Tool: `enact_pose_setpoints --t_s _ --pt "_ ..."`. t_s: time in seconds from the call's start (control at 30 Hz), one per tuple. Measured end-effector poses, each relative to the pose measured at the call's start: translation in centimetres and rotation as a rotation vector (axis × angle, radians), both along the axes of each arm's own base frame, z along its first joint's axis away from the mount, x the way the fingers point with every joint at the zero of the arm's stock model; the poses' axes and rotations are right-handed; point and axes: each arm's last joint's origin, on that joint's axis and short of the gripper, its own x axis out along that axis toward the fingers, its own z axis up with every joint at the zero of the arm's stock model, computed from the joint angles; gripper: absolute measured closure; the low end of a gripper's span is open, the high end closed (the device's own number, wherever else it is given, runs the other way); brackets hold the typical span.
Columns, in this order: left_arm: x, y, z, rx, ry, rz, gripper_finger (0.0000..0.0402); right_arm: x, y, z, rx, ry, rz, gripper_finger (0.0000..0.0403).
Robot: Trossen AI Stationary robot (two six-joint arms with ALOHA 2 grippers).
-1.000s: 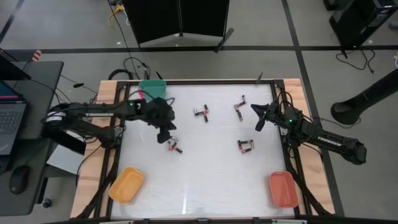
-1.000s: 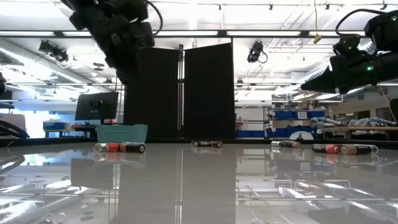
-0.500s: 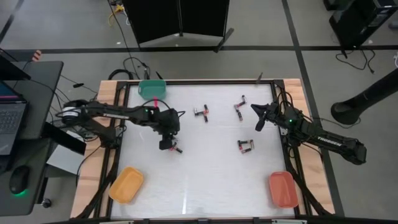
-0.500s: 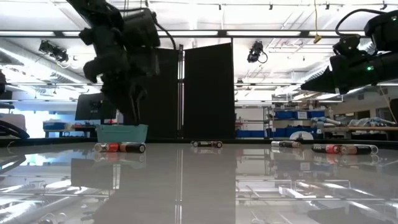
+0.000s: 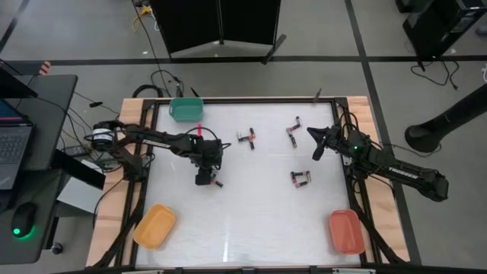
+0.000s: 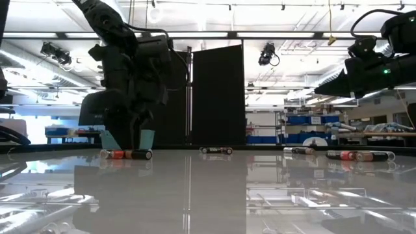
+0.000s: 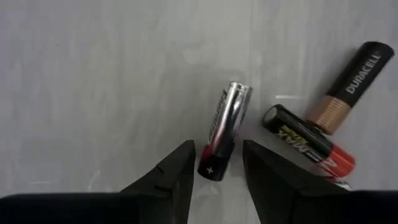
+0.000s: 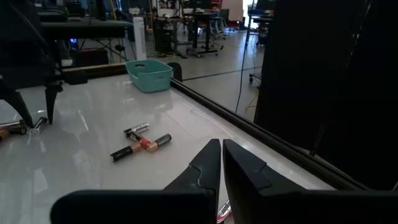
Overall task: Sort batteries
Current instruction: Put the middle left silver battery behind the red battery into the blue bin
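Batteries (image 5: 300, 178) lie in small groups on the white table (image 5: 259, 221). Left gripper (image 7: 217, 169) hangs low over one silver battery (image 7: 223, 131) on the left side, jaws apart around its end, ready to pinch. Right gripper (image 8: 221, 163) waits at the right, jaws together.

The white table (image 5: 251, 221) has a wooden rim. Small groups of batteries (image 5: 245, 137) lie on its top, one by the left middle (image 5: 214, 181) and others toward the right (image 5: 300, 178). A green tray (image 5: 186, 109) sits at the far left corner, a yellow tray (image 5: 154, 225) at the near left, and an orange tray (image 5: 346, 231) at the near right.
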Motion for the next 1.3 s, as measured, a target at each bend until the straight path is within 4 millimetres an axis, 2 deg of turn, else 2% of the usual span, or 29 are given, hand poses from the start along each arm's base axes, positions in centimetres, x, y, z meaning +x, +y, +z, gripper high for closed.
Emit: enact_pose_setpoints --t_s 0.33,0.67,0.87,1.0,1.1,1.2,1.3 --pt "0.2 0.1 -0.2 0.036 -0.008 -0.009 0.0258 0.0 0.0 0.0 0.000 0.000 0.000 0.0373" --pt "1.0 -0.2 -0.1 0.082 -0.081 -0.044 0.0355 0.0 0.0 0.0 0.000 0.000 0.000 0.0373" --pt "1.5 0.2 0.7 0.144 -0.076 0.053 0.0355 0.0 0.0 0.0 0.000 0.000 0.000 0.0373" --pt "2.5 1.3 3.6 0.173 -0.075 0.142 0.0355 0.0 0.0 0.0 0.000 0.000 0.000 0.0373" --pt "2.9 2.9 5.7 0.168 -0.076 0.234 0.0355 0.0 0.0 0.0 0.000 0.000 0.000 0.0373" --pt "2.4 5.3 7.3 0.154 -0.067 0.357 0.0355 0.0 0.0 0.0 0.000 0.000 0.000 0.0373" --pt "0.9 8.0 8.1 0.143 -0.044 0.495 0.0355 0.0 0.0 0.0 0.000 0.000 0.000 0.0373"
